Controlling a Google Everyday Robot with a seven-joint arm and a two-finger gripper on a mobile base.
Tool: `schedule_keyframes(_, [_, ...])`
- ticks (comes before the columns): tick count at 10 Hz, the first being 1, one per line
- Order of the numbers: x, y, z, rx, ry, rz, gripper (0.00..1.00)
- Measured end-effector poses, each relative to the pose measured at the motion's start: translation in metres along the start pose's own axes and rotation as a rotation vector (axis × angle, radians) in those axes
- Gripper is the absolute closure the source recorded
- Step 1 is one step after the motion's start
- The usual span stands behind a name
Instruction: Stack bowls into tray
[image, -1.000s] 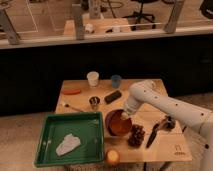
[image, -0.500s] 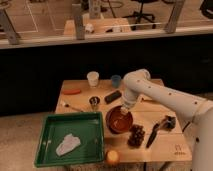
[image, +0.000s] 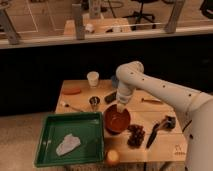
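The arm (image: 150, 87) is smooth white plastic with rounded joints, reaching in from the right and bending down over the middle of the wooden bench (image: 150, 114). Its gripper (image: 120, 107) points down at the far rim of the orange-red bowl (image: 117, 120), a round glossy plastic bowl that is held up off the bench just right of the tray (image: 70, 137). The fingers are closed on the rim, and a second bowl cannot be made out.

The tray is a large rectangular green plastic one with a raised rim, at the bench's front left corner. Inside it lies a crumpled pale cloth (image: 67, 145).

Behind the tray stands a small metal cup (image: 94, 102), with a thin spoon-like utensil (image: 70, 106) to its left and a flat orange-red lid-like thing (image: 71, 91) further back. A white paper cup (image: 93, 79) stands at the far edge. A dark cylinder (image: 110, 97) lies just left of the gripper. Right of the bowl is a dark brown lumpy cluster (image: 135, 136), a black-handled tool (image: 159, 127) and a thin brown stick (image: 150, 100). A round orange fruit (image: 112, 157) sits at the front edge, close to the tray's corner.

A small dark mark (image: 177, 148) on the bench's right front corner cannot be read.
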Motion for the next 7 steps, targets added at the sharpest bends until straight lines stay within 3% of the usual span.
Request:
schedule_keyframes(2, [-0.016, 0.011, -0.003, -0.033, -0.013, -0.054, 1.0])
schedule_keyframes(7, [-0.053, 0.038, -0.027, -0.041, 0.01, -0.173, 1.0])
